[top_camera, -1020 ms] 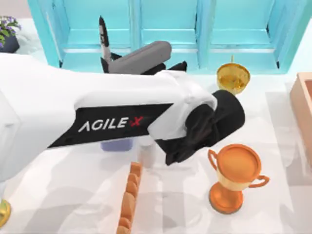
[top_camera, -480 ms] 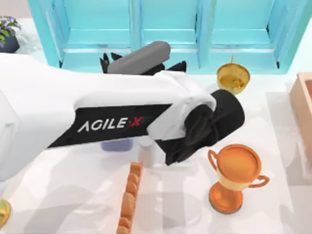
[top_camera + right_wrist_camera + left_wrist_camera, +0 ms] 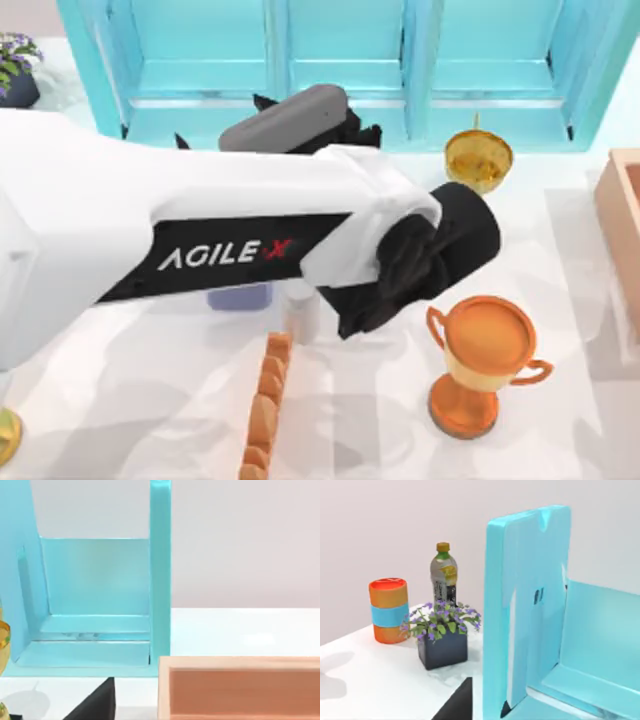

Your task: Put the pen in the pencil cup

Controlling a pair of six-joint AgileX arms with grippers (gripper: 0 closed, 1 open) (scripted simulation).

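At the near edge of the table point(image 3: 150, 400), a row of orange-brown bread rolls point(image 3: 265, 395) runs from near to far just left of centre. A bronze trophy point(image 3: 480, 365) stands to its right.

Just beyond the rolls is a small pale grey cylinder point(image 3: 302, 312). Close on its left stands the pencil cup point(image 3: 240, 297), a periwinkle-blue box. Nearly all of it is covered by the left arm point(image 3: 100, 230), which crosses the top view from the left edge to the centre and ends in a black joint beside the bronze trophy. This arm blocks the view of the middle of the table, so I cannot tell where the pen is.

Farther back, the arm's grey link lies in front of the blue cabinet point(image 3: 340, 50). The left gripper point(image 3: 458, 704) is there, facing the cabinet's left end. Whether it is spread or closed, or holding anything, cannot be told.

A gold cup point(image 3: 478, 160) stands right of centre, before the cabinet. A wooden box point(image 3: 622, 215) sits at the right edge of the table.

In the far left corner is a dark pot of purple flowers point(image 3: 442, 635). An orange can with a blue band point(image 3: 389, 611) and a juice bottle point(image 3: 443, 575) stand beyond it.

The right gripper point(image 3: 95, 702) is parked at the right, near the wooden box and the cabinet's right end. Its state cannot be told.
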